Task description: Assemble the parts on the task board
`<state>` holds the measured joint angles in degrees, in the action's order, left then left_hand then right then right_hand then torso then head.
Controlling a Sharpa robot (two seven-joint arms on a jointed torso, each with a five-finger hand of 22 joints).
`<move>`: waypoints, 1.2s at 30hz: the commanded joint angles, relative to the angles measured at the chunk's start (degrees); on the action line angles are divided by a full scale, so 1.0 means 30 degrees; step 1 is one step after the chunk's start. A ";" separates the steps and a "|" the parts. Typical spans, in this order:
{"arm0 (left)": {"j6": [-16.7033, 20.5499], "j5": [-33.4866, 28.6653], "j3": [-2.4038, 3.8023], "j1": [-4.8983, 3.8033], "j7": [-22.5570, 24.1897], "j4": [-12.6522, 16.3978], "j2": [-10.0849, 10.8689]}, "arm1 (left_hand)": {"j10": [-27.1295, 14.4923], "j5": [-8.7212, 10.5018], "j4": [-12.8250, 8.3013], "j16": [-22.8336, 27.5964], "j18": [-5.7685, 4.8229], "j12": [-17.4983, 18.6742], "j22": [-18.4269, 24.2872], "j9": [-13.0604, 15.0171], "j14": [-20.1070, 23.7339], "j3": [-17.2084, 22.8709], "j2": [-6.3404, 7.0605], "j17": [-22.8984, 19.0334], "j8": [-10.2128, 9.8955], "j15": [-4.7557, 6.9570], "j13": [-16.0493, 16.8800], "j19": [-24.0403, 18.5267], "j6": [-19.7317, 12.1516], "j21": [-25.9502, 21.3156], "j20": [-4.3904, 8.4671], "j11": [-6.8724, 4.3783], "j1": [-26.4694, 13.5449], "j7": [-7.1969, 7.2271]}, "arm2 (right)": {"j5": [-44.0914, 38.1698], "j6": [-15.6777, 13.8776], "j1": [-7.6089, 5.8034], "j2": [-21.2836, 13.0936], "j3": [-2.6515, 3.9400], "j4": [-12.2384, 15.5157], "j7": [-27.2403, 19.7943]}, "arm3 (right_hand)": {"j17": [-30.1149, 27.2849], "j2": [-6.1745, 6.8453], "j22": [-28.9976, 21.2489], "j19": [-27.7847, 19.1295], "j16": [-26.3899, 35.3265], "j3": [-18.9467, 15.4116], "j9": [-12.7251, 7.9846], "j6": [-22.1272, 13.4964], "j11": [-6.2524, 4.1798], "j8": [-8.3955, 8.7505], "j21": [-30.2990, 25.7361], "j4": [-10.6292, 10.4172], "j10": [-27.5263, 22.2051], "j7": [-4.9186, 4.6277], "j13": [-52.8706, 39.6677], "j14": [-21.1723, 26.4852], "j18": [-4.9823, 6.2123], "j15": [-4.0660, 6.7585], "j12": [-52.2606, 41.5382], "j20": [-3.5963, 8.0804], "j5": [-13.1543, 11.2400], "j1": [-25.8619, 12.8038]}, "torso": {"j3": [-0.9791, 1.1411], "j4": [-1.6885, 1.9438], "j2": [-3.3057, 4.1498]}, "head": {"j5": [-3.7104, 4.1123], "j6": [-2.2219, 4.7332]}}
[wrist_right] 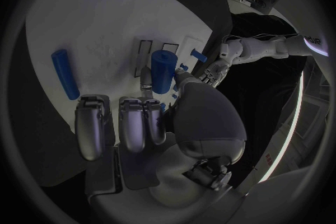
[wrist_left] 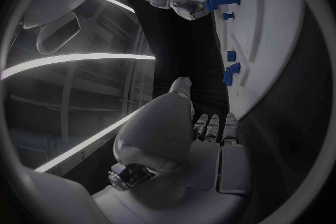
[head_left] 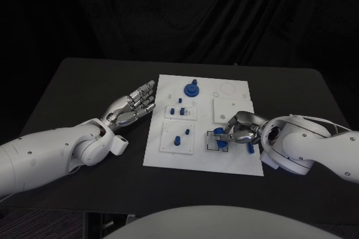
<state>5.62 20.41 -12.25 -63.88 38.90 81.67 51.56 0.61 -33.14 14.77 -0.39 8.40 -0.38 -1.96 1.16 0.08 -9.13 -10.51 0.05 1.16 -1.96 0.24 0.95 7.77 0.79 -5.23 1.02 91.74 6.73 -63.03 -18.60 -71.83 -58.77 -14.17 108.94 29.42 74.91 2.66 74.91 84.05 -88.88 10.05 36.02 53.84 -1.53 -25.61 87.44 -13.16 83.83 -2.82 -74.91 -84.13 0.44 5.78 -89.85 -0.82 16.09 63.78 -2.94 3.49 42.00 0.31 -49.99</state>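
One smooth blue cylinder in right hand.

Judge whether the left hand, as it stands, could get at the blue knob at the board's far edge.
Probably yes. The left hand hangs open beside the board, and nothing lies between it and the knob. The right hand is busy nearer the front.

The black table carries the white task board.
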 commanded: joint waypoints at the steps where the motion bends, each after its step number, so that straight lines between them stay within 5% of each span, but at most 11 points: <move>1: -0.0306 0.0051 0.0014 0.0038 0.2470 -0.0015 -0.0053 | 0.0003 -0.0070 0.0028 0.0131 -0.0321 0.0072 -0.0032 0.0011 -0.0027 0.0124 -0.0037 -0.0017 0.0004 -0.0108 -0.0022 -0.0007 0.0005 -0.0029 -0.0152 0.0172 0.0220 -0.0148 | 0.0091 0.0098 0.0048 0.0037 -0.0011 -0.0062 -0.0110 | 0.3743 0.0081 0.4618 0.1367 0.0100 0.0217 -0.0062 0.0144 0.0098 0.0191 -0.0184 0.0007 0.2058 0.0022 -0.5029 -0.1703 0.0163 -0.0058 -0.0050 0.0002 0.0019 -0.0578 | 0.0019 0.0032 0.0007 | 0.0043 -0.0002; 12: -0.0405 0.0051 0.0014 0.0051 0.2397 -0.0077 -0.0099 | -0.0019 -0.0024 0.0021 0.0131 -0.0323 0.0077 -0.0049 0.0007 -0.0027 0.0147 -0.0047 -0.0017 -0.0001 -0.0156 -0.0028 0.0005 -0.0026 -0.0022 -0.0206 0.0217 0.0210 -0.0216 | 0.0092 0.0124 0.0050 0.0125 -0.0011 -0.0051 -0.0218 | 0.3626 0.0107 0.4579 0.1311 0.0145 -0.0419 -0.0071 0.0142 0.0145 0.0461 -0.0296 -0.0985 0.2058 -0.0028 -0.5029 -0.1683 0.0193 -0.0158 -0.0050 -0.0111 0.0008 -0.1640 | 0.0032 -0.0008 0.0015 | 0.0021 -0.0002; 36: -0.0487 0.0051 0.0014 0.0097 0.2283 -0.0142 -0.0108 | -0.0034 -0.0037 0.0004 0.0131 -0.0316 0.0081 -0.0058 0.0009 -0.0027 0.0180 -0.0063 -0.0017 0.0001 -0.0210 -0.0032 0.0014 -0.0019 -0.0017 -0.0271 0.0274 0.0207 -0.0294 | 0.0091 0.0310 0.0067 0.0061 -0.0011 0.0254 -0.0246 | 0.3635 0.0105 0.4571 0.1300 0.0141 -0.0480 -0.0014 0.0287 0.0115 0.0425 -0.0322 -0.0878 0.2058 0.0018 -0.5029 -0.1686 0.0201 -0.0135 -0.0050 -0.0106 0.0033 -0.1456 | 0.0033 -0.0002 -0.0002 | 0.0011 -0.0002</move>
<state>4.87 20.41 -12.25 -63.69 38.90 81.20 51.32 0.60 -33.14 14.77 -0.39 8.41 -0.38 -2.08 1.15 -0.13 -8.81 -10.74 0.09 1.16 -2.16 0.19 1.08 7.69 0.79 -5.76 1.43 91.96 6.23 -62.77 -17.98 -71.77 -58.49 -14.22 109.57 28.88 74.91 3.09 74.90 84.05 -88.77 8.70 35.90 54.33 -1.39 -24.39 86.74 -15.82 83.97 -2.74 -74.91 -84.06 0.44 5.73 -89.85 -0.82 16.11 59.17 -2.81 3.46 42.03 0.32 -49.99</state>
